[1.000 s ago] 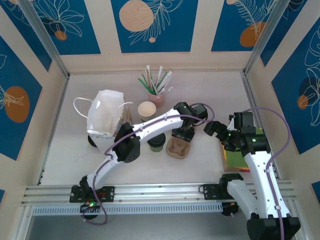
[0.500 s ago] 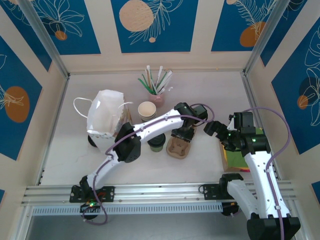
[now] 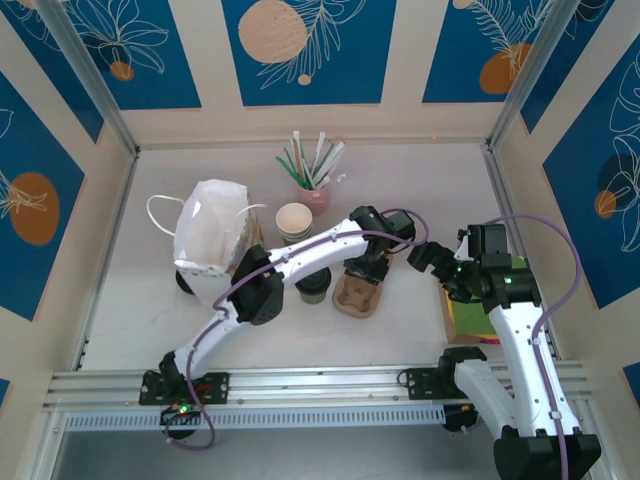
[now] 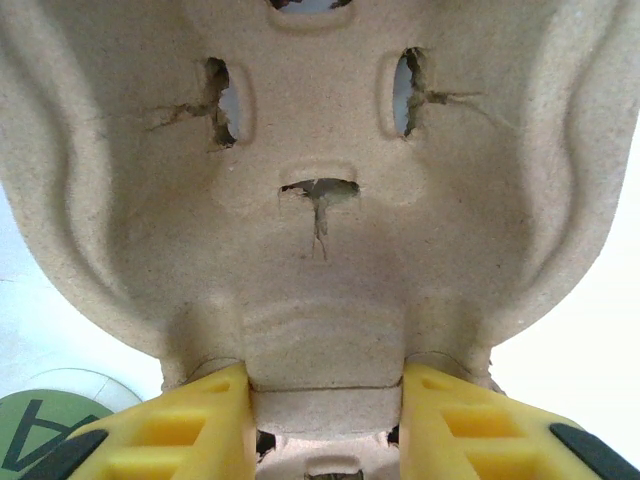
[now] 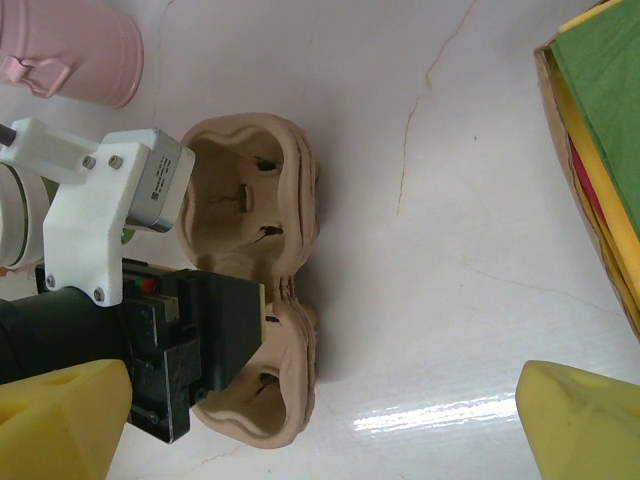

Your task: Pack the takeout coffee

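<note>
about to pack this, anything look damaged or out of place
The pulp cup carrier has ragged tears running out from the slots in its cup well, clear in the left wrist view. Nothing looks spilled.

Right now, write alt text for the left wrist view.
A brown pulp cup carrier close up, its torn-slotted well above the left gripper, whose two yellow fingers clamp the carrier's middle tab at the bottom edge. A green shape with a dark mark sits bottom left.

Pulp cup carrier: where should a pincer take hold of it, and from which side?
Grip the narrow raised ridge between the two wells of the pulp cup carrier, coming from straight above. It lies flat, wells up, and the fingers of the left pincer fit either side.
</note>
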Controlling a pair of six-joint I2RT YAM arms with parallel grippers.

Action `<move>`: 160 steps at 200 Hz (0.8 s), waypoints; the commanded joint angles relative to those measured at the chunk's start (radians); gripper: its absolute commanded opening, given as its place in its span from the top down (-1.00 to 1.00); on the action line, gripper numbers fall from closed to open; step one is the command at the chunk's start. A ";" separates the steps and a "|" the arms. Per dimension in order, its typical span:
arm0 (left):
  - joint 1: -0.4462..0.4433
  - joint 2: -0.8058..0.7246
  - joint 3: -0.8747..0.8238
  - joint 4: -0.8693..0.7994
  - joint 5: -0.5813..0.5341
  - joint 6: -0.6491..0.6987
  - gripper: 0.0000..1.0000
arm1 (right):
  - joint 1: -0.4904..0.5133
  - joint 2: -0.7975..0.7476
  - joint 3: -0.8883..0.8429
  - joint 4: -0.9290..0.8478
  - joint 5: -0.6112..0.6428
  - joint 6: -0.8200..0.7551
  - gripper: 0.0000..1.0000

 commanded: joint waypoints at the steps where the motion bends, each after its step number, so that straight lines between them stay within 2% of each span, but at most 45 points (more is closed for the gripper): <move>1: 0.012 -0.025 0.020 -0.004 0.015 -0.001 0.35 | 0.002 -0.009 -0.008 -0.012 -0.033 -0.002 -0.98; 31: 0.017 -0.055 0.020 0.002 0.014 -0.005 0.37 | -0.001 -0.011 -0.038 -0.005 -0.109 0.026 -1.00; 56: 0.019 -0.070 0.020 0.007 0.020 -0.008 0.38 | -0.003 -0.034 -0.089 0.021 -0.184 0.053 -0.92; 105: 0.019 -0.084 0.020 0.007 0.022 -0.013 0.37 | -0.014 -0.052 -0.182 0.069 -0.319 0.085 -0.67; 147: 0.019 -0.091 0.019 0.003 0.026 -0.017 0.36 | -0.018 -0.052 -0.201 0.072 -0.325 0.086 -0.66; 160: 0.019 -0.090 0.019 0.007 0.030 -0.016 0.36 | -0.027 -0.052 -0.220 0.085 -0.351 0.096 -0.60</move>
